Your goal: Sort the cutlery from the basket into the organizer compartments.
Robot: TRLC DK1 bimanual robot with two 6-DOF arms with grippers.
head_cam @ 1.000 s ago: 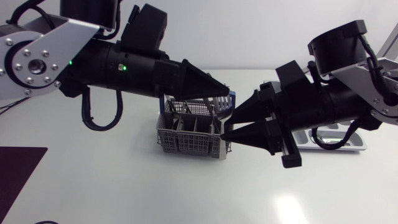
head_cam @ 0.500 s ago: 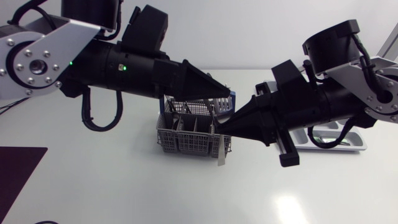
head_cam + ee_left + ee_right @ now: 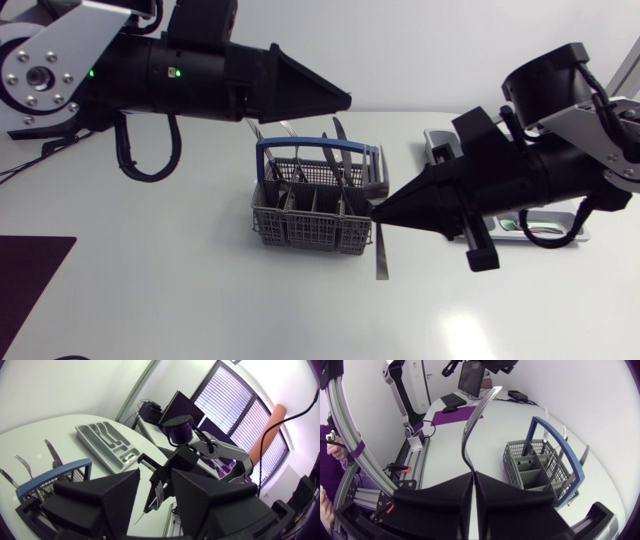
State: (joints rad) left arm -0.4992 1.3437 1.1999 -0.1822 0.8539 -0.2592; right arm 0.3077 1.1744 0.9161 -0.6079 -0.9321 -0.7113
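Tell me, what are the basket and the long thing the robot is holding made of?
The basket looks like grey plastic: matte, and moulded as a fine grid, with a blue handle that also looks plastic. The cutlery piece held in the right gripper looks like polished metal, probably steel. It is thin and silvery, and it gleams in the right wrist view.

This looks like a robotics lab rather than a kitchen. The left arm (image 3: 150, 75) and right arm (image 3: 560, 165), grey links with black joints and loose cables, reach over a plain white tabletop (image 3: 200, 300). A cutlery basket (image 3: 300, 232) and an organizer tray (image 3: 97, 450) sit there like test props, and a dark mat (image 3: 30, 285) lies at one edge.
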